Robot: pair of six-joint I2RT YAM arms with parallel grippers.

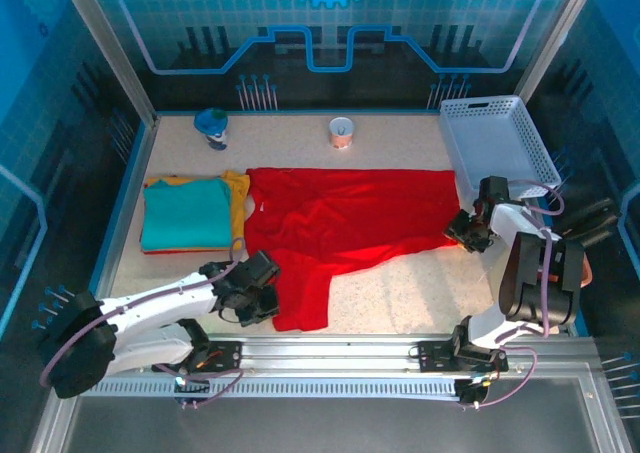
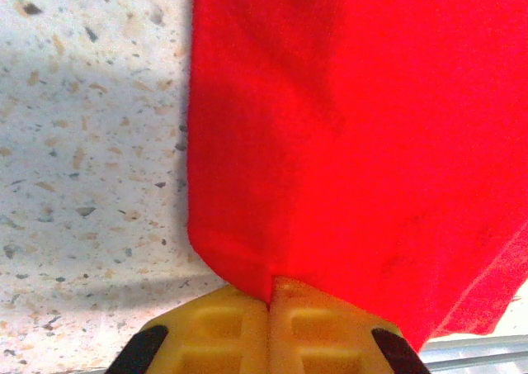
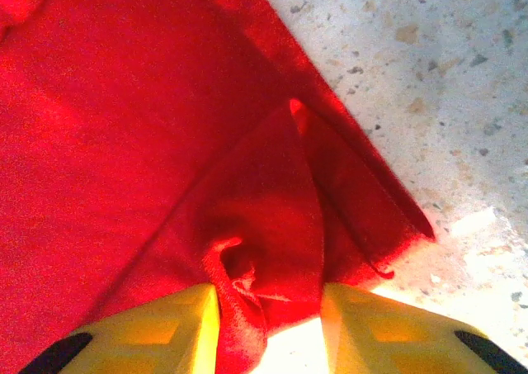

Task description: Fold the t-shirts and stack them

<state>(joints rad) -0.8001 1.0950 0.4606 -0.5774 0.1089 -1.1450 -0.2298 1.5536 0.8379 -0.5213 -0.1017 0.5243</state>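
- Left gripper [image 2: 270, 301]: jaws closed, pinching a corner of the red t-shirt [image 2: 355, 126]
- Right gripper [image 3: 270, 329]: jaws partly apart, bunched red cloth loose between them

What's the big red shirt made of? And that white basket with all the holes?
The red shirt looks like soft, matte knit cloth, probably cotton: it wrinkles and bunches. The basket looks like stiff, smooth plastic, moulded into an open lattice.
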